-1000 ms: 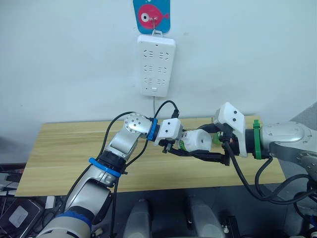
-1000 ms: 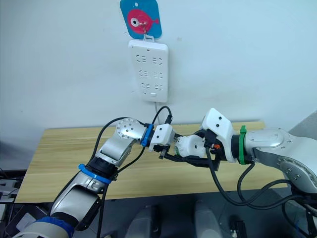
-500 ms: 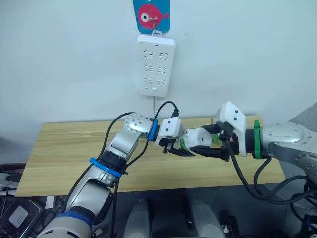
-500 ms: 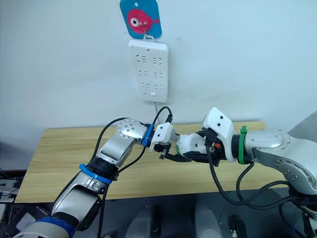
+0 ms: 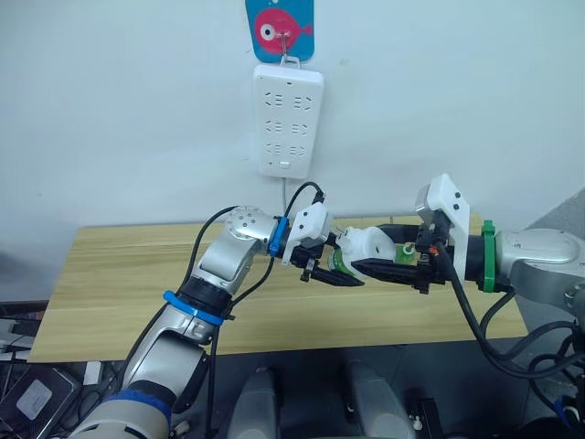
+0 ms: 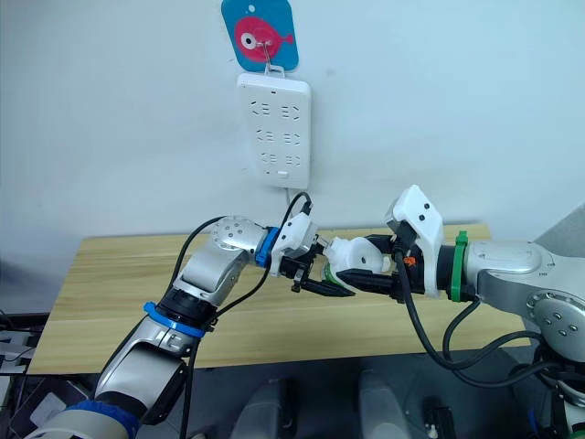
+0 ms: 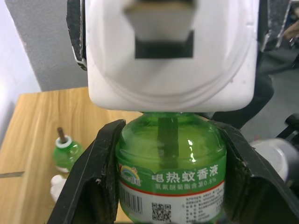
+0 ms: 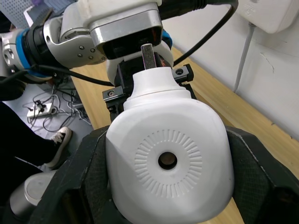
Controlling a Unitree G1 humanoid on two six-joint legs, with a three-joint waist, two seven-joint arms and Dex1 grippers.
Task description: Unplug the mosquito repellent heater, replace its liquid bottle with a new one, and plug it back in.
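Observation:
The white mosquito repellent heater point(image 8: 167, 154) is off the wall and held in mid-air over the table, with my right gripper point(image 8: 168, 140) shut on its sides. Its vent hole faces the right wrist camera. A green liquid bottle point(image 7: 170, 154) sits with its neck in the heater's point(image 5: 370, 245) socket, and my left gripper point(image 5: 334, 273) is shut around its body. A second green bottle point(image 7: 65, 151) with a bare wick stands on the table, a small white cap point(image 7: 58, 184) beside it. I cannot tell which bottle is the new one.
The long white power strip point(image 5: 287, 121) hangs on the wall under a blue fish hook point(image 5: 279, 27), its sockets free. The wooden table point(image 5: 119, 274) runs along the wall beneath both arms. Cables and a person's shoe point(image 8: 58, 140) lie on the floor beyond its edge.
Both grippers have risen slightly with the heater and bottle between them. The right wrist has drawn back to the right, and the heater has turned more side-on.

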